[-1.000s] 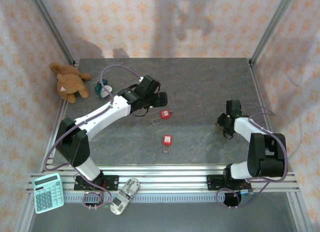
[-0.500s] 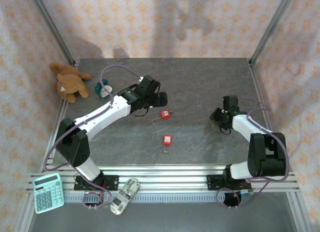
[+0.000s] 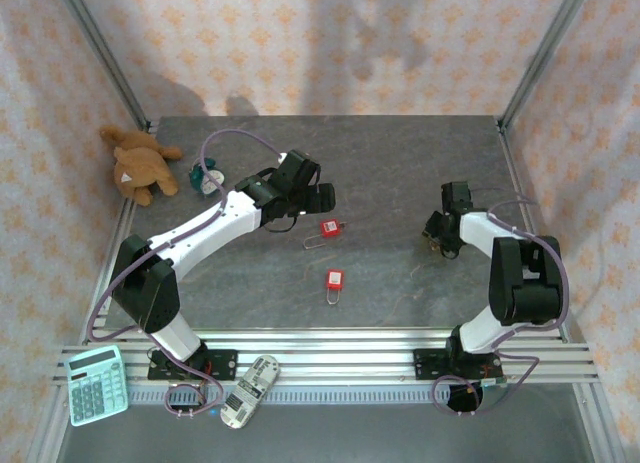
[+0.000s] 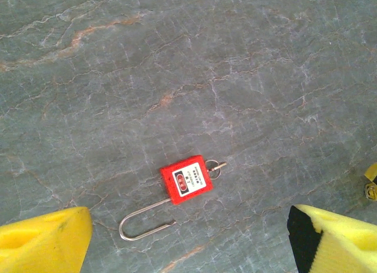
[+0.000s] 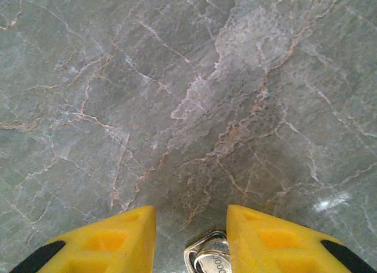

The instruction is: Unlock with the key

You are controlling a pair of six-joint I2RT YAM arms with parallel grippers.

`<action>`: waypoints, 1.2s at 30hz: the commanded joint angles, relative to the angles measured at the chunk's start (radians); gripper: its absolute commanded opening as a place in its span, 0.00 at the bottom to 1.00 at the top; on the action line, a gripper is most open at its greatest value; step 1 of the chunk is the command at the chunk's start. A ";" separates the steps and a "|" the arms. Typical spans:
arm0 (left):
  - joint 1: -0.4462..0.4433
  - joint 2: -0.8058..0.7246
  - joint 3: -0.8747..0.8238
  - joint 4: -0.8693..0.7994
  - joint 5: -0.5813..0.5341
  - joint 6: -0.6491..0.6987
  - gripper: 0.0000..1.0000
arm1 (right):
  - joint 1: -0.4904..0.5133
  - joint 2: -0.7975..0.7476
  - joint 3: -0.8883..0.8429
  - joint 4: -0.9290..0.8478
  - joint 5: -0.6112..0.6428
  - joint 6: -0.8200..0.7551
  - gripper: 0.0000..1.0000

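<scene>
left hand (image 3: 322,198) hangs wide open over the red plastic padlock (image 4: 186,179). well right of that padlock, right hand (image 5: 188,217) stands parted around the small silver key (image 5: 207,262).

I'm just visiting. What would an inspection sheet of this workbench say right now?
Surface: grey veined table.
Job's things: far padlock, red, shackle open; near padlock, red; silver key.
Clutter: teddy bear, small teal object, calculator, remote control.
Grippers: left gripper open by far padlock; right gripper parted, silver key between its fingers.
Cables: purple cables looping along both arms.
Surroundings: patterned walls, metal frame posts.
</scene>
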 commanded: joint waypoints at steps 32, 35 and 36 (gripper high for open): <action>-0.004 0.005 -0.017 0.031 0.045 -0.012 0.87 | -0.002 -0.252 -0.165 -0.044 0.019 0.089 0.49; -0.004 0.005 -0.018 0.034 0.051 -0.011 0.87 | -0.004 -0.243 -0.176 -0.044 0.015 0.091 0.54; -0.004 0.005 -0.018 0.033 0.050 -0.011 0.87 | -0.003 -0.240 -0.181 -0.044 0.015 0.091 0.55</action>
